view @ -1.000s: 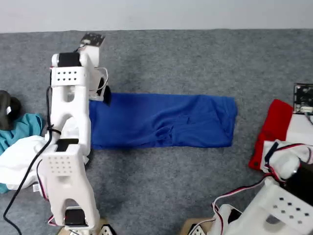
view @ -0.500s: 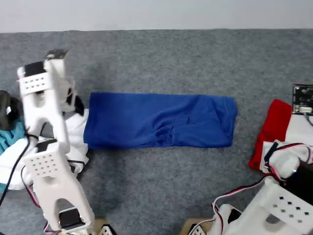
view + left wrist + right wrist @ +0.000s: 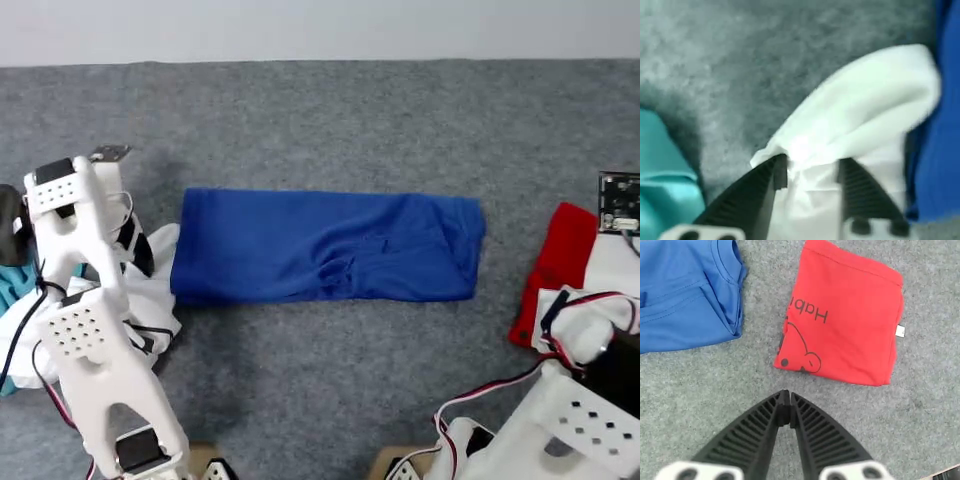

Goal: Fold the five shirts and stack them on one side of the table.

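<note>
A blue shirt (image 3: 325, 245), folded into a long strip, lies across the middle of the grey table; its collar end (image 3: 685, 295) points toward the right side. Beside that end lies a folded red shirt (image 3: 845, 320), partly under the right arm in the high view (image 3: 550, 270). My right gripper (image 3: 785, 407) is shut on nothing, above bare table in front of the red shirt. At the left, my left gripper (image 3: 812, 167) is open low over a crumpled white shirt (image 3: 855, 120), just beside the blue shirt's left end (image 3: 940, 125).
A teal shirt (image 3: 20, 280) lies at the far left edge beside the white shirt (image 3: 165, 245), also seen as teal cloth (image 3: 660, 170). Bare grey table (image 3: 330, 130) runs behind and in front of the blue shirt.
The left arm has swung left, away from the blue shirt's left end, and come down over the white shirt. The right arm has not moved.
</note>
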Robot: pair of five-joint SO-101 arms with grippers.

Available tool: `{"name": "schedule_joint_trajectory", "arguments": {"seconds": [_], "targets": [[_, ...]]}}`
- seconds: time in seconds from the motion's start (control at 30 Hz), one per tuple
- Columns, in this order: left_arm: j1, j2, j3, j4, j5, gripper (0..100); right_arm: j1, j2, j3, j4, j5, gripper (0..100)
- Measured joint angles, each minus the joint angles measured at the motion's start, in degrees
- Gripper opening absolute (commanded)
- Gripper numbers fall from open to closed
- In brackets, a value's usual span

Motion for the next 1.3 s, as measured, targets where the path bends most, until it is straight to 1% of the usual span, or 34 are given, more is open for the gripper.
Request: {"name": "schedule_joint_trajectory", "arguments": {"seconds": [0.07, 0.17, 0.3, 0.37, 0.43, 0.5, 0.53, 0.57, 0.7, 0.83, 0.93, 1.13, 1.23, 1.3], "targets": [[-0.2, 0.0, -0.7, 1.4, -1.2, 0, 0.0, 0.0, 0.0, 0.0, 0.0, 0.9], [-3.7, 0.4, -3.8, 4.0, -1.7, 0, 0.0, 0.0, 0.0, 0.0, 0.0, 0.9], [-13.4, -2.6, -8.4, 4.0, -1.7, 1, 0.0, 0.0, 0.0, 0.0, 0.0, 0.9], [-16.4, -6.0, -9.2, 4.0, -3.0, 2, 0.0, 0.0, 0.0, 0.0, 0.0, 0.9], [-17.1, -9.2, -9.6, 4.0, -3.6, 8, 0.0, 0.0, 0.0, 0.0, 0.0, 0.9], [-16.9, -12.0, -9.6, 4.0, -3.8, 18, 0.0, 0.0, 0.0, 0.0, 0.0, 0.9], [-16.5, -12.7, -9.6, 4.0, -3.8, 22, 0.0, 0.0, 0.0, 0.0, 0.0, 0.9], [-16.1, -13.3, -9.6, 4.0, -3.8, 24, 0.0, 0.0, 0.0, 0.0, 0.0, 0.9], [-13.2, -14.1, -8.7, 4.0, -4.0, 24, 0.0, 0.0, 0.0, 0.0, 0.0, 0.9], [-8.7, -14.1, -8.7, 4.0, -4.0, 24, 0.0, 0.0, 0.0, 0.0, 0.0, 0.9], [-4.5, -14.1, -8.4, 4.0, -3.6, 24, 0.0, 0.0, 0.0, 0.0, 0.0, 0.9], [7.0, -14.1, -1.9, 4.0, 1.0, 24, 0.0, 0.0, 0.0, 0.0, 0.0, 0.9], [11.9, -14.1, 3.0, 0.4, 3.2, 24, 0.0, 0.0, 0.0, 0.0, 0.0, 0.9], [13.5, -14.1, 6.1, -2.6, 4.1, 24, 0.0, 0.0, 0.0, 0.0, 0.0, 0.9]]}}
